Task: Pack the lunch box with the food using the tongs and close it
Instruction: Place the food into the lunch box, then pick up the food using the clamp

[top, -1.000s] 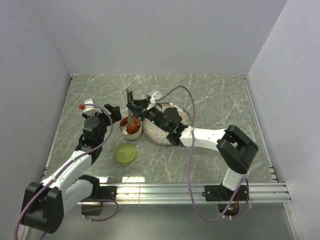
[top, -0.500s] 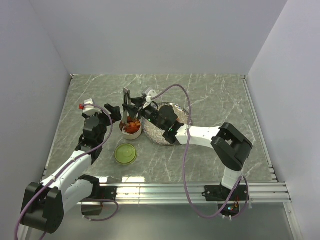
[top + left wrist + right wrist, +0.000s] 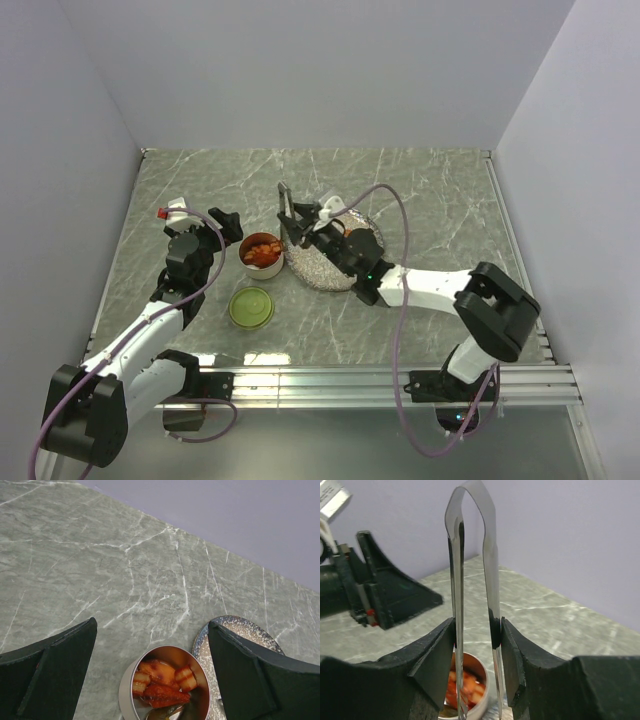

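The lunch box [image 3: 261, 252], a small steel tin, stands open on the marble table with orange food [image 3: 262, 253] inside. In the left wrist view the lunch box [image 3: 165, 685] and its food [image 3: 162, 680] lie low between my fingers. My left gripper [image 3: 226, 224] is open just left of the tin, holding nothing. The olive-green lid [image 3: 251, 307] lies flat in front of the tin. My right gripper [image 3: 303, 232] is shut on the tongs [image 3: 285, 205], upright over the left rim of the plate [image 3: 322, 270]. In the right wrist view the tongs [image 3: 472, 575] stand pinched between the fingers of my right gripper [image 3: 477, 630].
The speckled grey plate [image 3: 235, 630] touches the tin's right side. White walls close the table at the back and both sides. A rail [image 3: 380, 380] runs along the near edge. The right arm's cable [image 3: 395, 290] loops above the plate.
My right gripper has lifted the tongs out of the tin and carried them right, over the plate's left rim. The left arm has not moved.
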Robot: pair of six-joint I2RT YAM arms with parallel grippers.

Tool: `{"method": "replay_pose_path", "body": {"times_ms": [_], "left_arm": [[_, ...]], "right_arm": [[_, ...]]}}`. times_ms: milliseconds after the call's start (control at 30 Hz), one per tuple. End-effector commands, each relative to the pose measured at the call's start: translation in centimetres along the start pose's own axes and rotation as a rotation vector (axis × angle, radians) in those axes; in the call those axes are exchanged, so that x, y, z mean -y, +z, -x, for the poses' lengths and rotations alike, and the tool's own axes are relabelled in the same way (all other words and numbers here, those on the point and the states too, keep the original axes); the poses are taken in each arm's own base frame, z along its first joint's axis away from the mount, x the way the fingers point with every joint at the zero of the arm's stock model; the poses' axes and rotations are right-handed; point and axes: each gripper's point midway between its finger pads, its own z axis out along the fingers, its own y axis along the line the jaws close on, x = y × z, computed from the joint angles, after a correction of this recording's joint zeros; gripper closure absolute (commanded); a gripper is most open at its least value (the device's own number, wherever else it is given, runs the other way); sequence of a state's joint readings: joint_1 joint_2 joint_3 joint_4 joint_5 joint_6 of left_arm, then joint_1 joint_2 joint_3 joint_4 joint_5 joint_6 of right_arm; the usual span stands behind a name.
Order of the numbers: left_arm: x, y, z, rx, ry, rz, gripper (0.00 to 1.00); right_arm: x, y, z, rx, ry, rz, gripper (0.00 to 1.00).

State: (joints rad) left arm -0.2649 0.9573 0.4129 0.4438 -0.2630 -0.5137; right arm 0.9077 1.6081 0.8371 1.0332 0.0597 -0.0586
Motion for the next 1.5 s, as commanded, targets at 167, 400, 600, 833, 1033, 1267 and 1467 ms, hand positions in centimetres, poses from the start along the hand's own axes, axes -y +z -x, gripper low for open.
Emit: {"method": "replay_pose_path", "body": {"times_ms": [167,400,600,833,1033,1267,1467], "left_arm": [[0.4,0.1,1.3,0.048,-0.02,-0.012,0.01],[0.5,0.2,1.3,0.048,-0.018,-0.013,0.0],[0.4,0.3,1.2,0.046,-0.018,-0.01,0.01],[0.4,0.2,1.2,0.043,-0.017,-0.012,0.01],[0.4,0.2,1.2,0.046,-0.017,-0.01,0.01],[0.4,0.3,1.1,0.042,-0.018,-0.012,0.01],[0.4,0.2,1.2,0.045,-0.017,-0.012,0.01]], "right_arm": [[6.0,-1.9,3.4,0.09,-0.063,-0.136,0.52],[8.9,-1.1,1.9,0.067,-0.096,-0.154,0.52],[10.0,0.1,0.4,0.041,-0.103,-0.129,0.52],[11.2,1.3,-1.2,0.019,-0.109,-0.115,0.53],[12.0,2.5,-3.4,-0.048,-0.098,-0.1,0.53],[12.1,1.8,-4.2,-0.07,-0.081,-0.11,0.53],[12.2,0.8,-4.9,-0.096,-0.072,-0.131,0.54]]}}
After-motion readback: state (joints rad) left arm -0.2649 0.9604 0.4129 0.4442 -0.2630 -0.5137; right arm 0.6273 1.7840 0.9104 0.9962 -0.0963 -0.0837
